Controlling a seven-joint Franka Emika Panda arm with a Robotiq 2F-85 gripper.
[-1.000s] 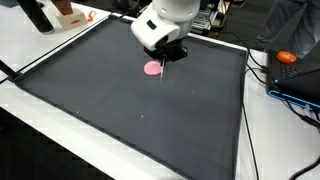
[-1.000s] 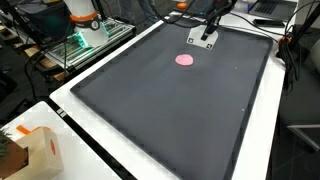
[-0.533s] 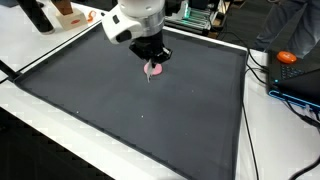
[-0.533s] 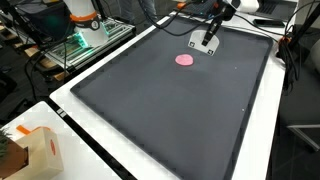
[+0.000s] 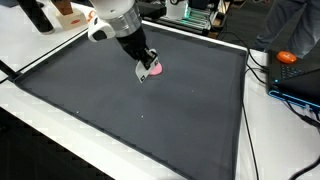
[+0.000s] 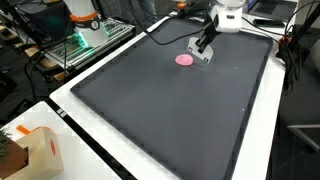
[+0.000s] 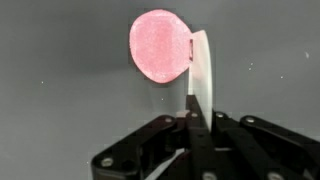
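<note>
The black mat (image 5: pixel 180 120) gave open room all round, its far edge nearest. Over it the gripper (image 5: pixel 147 70) hung tilted, jaws together on a thin white plate, tips just beside the pink disc (image 5: pixel 157 70), which lay flat on the mat. Sweeping low could shove the disc or scrape the mat.

even bright indoor light, soft shadows, small grainy frames, wrist view slightly blurred

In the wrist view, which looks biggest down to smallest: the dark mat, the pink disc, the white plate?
1. dark mat, filling the background.
2. pink disc.
3. white plate, longer but slimmer; it sits nearer the camera, so its real size against the disc is unsure.
</note>
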